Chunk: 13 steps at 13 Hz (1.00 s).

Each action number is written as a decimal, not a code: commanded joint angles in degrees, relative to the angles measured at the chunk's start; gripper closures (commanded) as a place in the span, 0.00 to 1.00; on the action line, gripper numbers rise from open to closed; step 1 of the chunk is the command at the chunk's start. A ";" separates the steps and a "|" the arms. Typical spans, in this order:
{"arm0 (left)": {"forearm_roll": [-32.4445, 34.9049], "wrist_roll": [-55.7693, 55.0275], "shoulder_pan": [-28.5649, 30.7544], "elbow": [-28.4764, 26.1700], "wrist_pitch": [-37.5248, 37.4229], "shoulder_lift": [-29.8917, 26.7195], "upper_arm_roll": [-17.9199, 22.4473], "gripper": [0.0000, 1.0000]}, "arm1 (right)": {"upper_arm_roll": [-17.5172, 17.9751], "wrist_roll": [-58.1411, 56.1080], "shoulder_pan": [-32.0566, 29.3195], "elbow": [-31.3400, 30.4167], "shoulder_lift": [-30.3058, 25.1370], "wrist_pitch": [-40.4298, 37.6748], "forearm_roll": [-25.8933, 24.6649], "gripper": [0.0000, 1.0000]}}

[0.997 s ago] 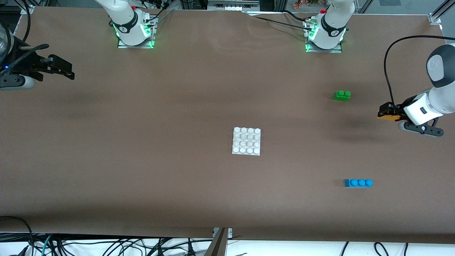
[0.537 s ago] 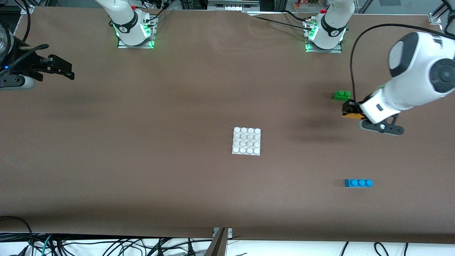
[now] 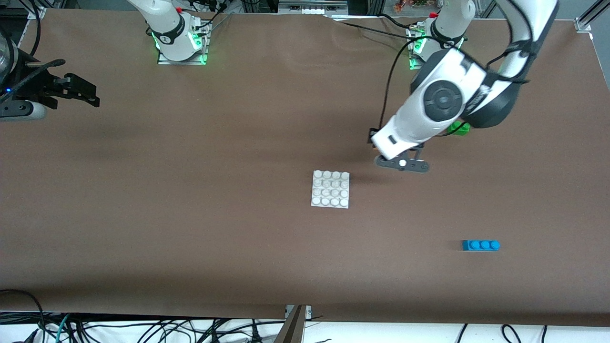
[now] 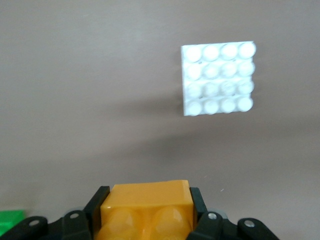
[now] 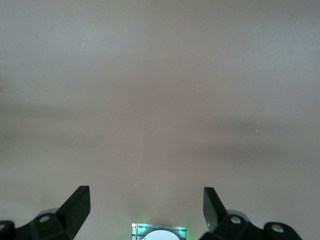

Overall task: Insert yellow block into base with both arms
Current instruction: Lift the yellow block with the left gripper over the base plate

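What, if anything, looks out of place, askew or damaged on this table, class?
Nothing stands out. The base lies flat and square; the green brick and blue brick sit upright. The left gripper holds the yellow block squarely above the table, near the base. The right gripper waits open.

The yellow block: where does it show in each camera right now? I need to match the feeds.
Front view: not visible; it is hidden under the wrist of the left arm that carries it, over the table beside the base.
Left wrist view: the yellow block sits clamped between the black fingers.
Right wrist view: not in it.
Shared landmark: the white base, in the front and left wrist views.
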 commanded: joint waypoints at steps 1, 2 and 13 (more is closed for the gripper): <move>6.87 -3.62 -6.25 11.74 -1.10 11.44 1.30 0.92 | 0.35 0.34 -0.39 1.26 0.40 -0.46 -0.20 0.00; 8.72 -5.29 -8.19 13.33 0.47 13.90 1.82 0.92 | 0.35 0.34 -0.39 1.26 0.40 -0.46 -0.20 0.00; 9.62 -16.90 -25.70 13.52 19.54 22.18 18.18 0.92 | 0.44 0.34 -0.39 1.25 0.40 -0.46 -0.20 0.00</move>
